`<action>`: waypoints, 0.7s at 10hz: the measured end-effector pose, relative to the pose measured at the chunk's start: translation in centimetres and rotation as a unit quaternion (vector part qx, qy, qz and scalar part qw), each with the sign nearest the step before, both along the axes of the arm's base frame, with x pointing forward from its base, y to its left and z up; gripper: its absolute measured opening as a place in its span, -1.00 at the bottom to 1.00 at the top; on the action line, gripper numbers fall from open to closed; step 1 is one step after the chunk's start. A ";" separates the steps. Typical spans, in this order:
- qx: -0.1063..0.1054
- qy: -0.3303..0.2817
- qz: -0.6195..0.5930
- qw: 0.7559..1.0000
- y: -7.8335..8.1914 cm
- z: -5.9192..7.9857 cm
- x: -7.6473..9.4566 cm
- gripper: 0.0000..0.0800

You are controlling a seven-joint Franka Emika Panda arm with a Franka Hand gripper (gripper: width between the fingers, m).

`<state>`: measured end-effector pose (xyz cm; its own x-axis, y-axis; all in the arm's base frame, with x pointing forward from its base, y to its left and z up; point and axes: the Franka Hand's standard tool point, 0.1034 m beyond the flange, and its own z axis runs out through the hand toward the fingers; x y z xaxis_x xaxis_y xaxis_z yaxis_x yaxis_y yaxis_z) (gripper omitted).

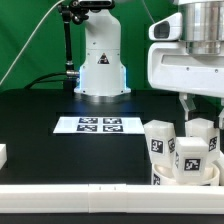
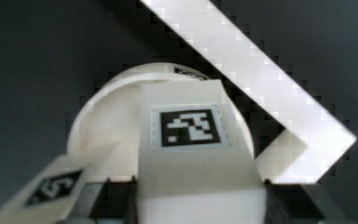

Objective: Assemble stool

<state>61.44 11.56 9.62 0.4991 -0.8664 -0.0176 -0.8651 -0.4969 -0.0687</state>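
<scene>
The stool's round white seat (image 1: 168,180) lies at the exterior view's lower right, close to the front rail. Chunky white legs with black-and-white tags stand upright on it, one (image 1: 160,138) toward the exterior view's left and one (image 1: 190,156) in front. My gripper (image 1: 201,112) comes down from above onto a third leg (image 1: 204,131) at the back right. In the wrist view that tagged leg (image 2: 190,128) fills the gap between my dark fingers (image 2: 115,200), with the gripper (image 2: 194,206) shut on it. The seat's curved edge (image 2: 108,100) shows behind the leg, and another leg's tag (image 2: 51,186) beside it.
The marker board (image 1: 100,125) lies mid-table in front of the arm's white base (image 1: 100,60). A long white rail (image 1: 70,195) runs along the front edge and shows again as the rail (image 2: 247,60) in the wrist view. A small white piece (image 1: 3,155) sits at the exterior view's far left.
</scene>
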 end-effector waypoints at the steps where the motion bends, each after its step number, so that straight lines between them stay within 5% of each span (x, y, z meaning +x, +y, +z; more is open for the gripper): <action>1: 0.003 0.003 -0.053 0.999 0.0 -0.1 -0.1 -0.16; 7: 0.035 0.010 -0.346 0.938 0.6 -0.1 -0.1 -0.16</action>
<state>61.35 12.14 9.51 -0.1822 -0.9791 -0.0899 -0.9803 0.1879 -0.0602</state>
